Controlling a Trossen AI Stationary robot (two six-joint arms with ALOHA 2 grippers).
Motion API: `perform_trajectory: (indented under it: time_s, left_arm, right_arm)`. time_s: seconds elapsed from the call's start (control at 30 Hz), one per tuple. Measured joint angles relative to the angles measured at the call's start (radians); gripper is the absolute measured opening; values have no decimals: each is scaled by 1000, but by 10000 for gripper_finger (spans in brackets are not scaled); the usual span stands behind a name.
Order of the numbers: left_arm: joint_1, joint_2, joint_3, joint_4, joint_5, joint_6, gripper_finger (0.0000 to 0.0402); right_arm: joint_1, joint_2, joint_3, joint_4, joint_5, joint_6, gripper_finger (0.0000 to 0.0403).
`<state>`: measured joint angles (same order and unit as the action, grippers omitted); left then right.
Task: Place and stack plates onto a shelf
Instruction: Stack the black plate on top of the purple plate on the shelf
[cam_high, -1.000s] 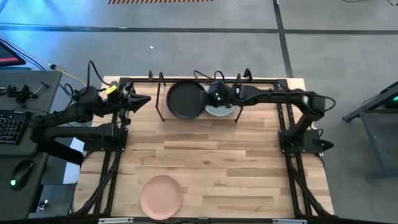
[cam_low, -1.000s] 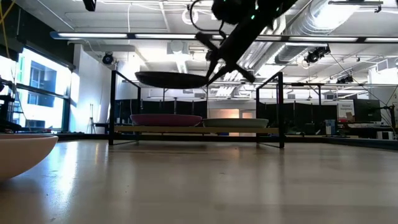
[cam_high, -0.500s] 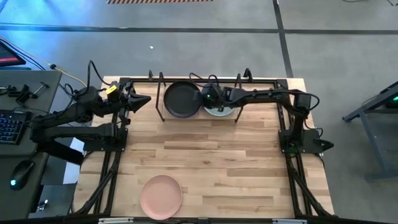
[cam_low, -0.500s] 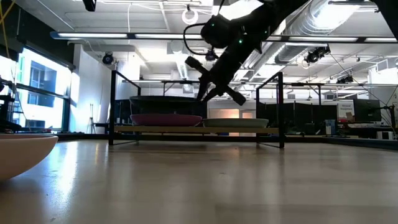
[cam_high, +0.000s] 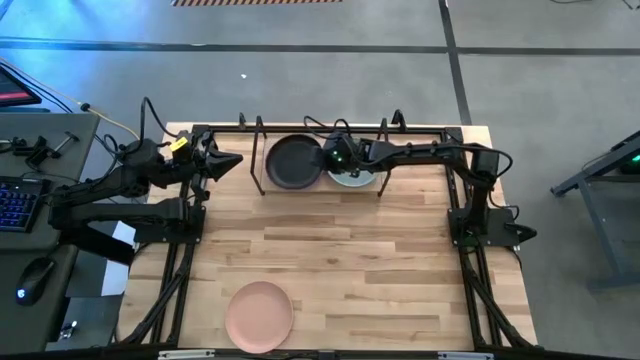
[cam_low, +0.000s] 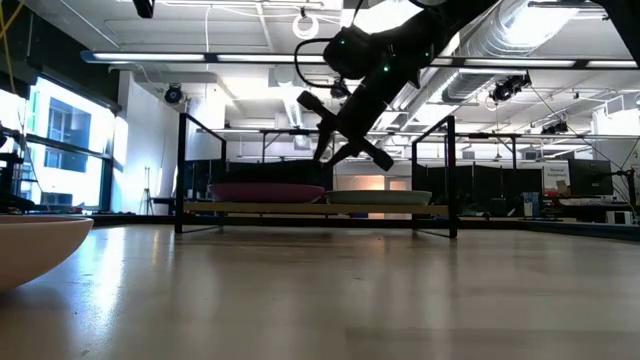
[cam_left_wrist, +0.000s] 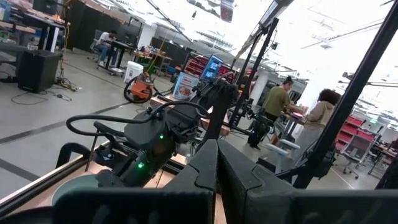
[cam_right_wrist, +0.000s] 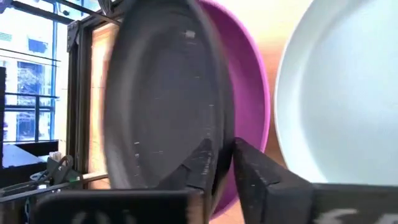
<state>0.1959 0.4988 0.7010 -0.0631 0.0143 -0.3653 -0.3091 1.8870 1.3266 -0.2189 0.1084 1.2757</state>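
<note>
The black plate (cam_high: 291, 162) lies over the purple plate (cam_right_wrist: 252, 118) on the left half of the shelf (cam_low: 315, 208), at the table's far edge. The pale blue-green plate (cam_high: 354, 179) rests flat on the shelf's right half. My right gripper (cam_high: 333, 158) is at the black plate's right rim, shut on it. The pale pink plate (cam_high: 259, 316) sits on the table by the near edge. My left gripper (cam_high: 232, 160) waits shut, left of the shelf. My right gripper pinches the black plate's right rim (cam_right_wrist: 222, 134) between its two fingers (cam_right_wrist: 202, 163), one above the rim and one below. It comes slanting down from the table's right side. The plate lies about level over the purple plate (cam_low: 265, 190).
A larger black metal frame (cam_high: 463, 180) runs along the table's edges, with posts (cam_low: 181, 170) beside the shelf. Bare wooden table (cam_high: 340, 260) lies between the shelf and the pink plate. A desk with a keyboard (cam_high: 15, 200) stands left of the table.
My right gripper has moved down and slightly toward the far left, carrying the black plate. The plate was held well above the shelf; it now sits low over the purple plate. The right arm has stretched out flatter.
</note>
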Motion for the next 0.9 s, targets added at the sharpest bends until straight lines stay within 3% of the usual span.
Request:
perform_trajectory:
  time_s: [0.27,0.4,0.53,0.9]
  left_arm:
    - [0,-2,0,0,0,-1,0]
    - [0,-10,0,0,0,-1,0]
    - [0,-20,0,0,0,-6,0]
    - [0,-34,0,0,0,-19,0]
  right_arm:
    - [-12,-12,0,14,-12,-62,162]
    - [-13,-28,0,41,-12,-56,204]
    - [-9,-27,1,75,-22,-43,222]
    - [-6,-28,1,77,18,-74,225]
